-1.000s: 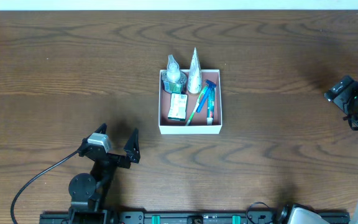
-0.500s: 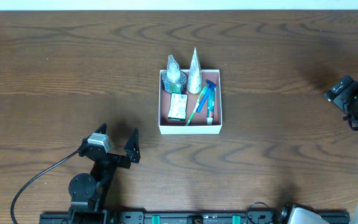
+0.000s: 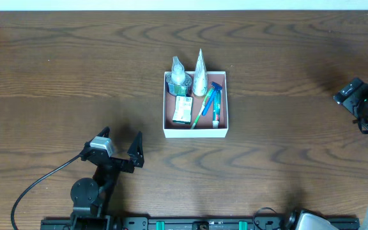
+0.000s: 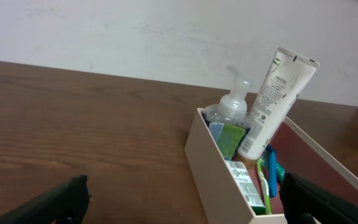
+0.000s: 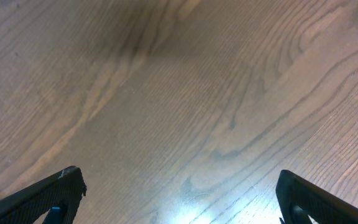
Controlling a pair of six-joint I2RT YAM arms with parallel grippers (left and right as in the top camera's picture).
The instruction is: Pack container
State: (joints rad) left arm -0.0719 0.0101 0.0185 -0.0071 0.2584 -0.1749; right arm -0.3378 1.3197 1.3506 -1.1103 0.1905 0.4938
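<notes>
Left gripper (image 3: 121,135): hovering near the near edge, left of centre; fingers spread wide, holding nothing; its camera is looking at the box.
Right gripper (image 5: 178,190): hanging by the right edge, well apart from the box; fingers spread wide over bare wood, carrying nothing.
Container (image 3: 195,133): sitting about mid-table, a little right of centre; white walls, reddish-brown floor, no lid.
Green-and-white packet (image 3: 183,109): lying flat along the left wall.
Green toothbrush (image 3: 201,110): lying slantwise beside the packet.
Blue razor (image 3: 216,94): lying along the right side, next to a small tube (image 3: 216,115).
Clear bottle (image 4: 232,106): standing at the far left corner of the box.
Pantene tube (image 4: 272,99): standing tilted at the far wall, poking well above the rim.
Table (image 3: 56,76): no loose toiletries showing on it; packing is looking complete or close to it.
Risk: the tall tube is looking top-heavy; a low pass by either arm could be tipping it out.
Risk: a nudge on a wall could be sliding the light box and toppling the bottle.
</notes>
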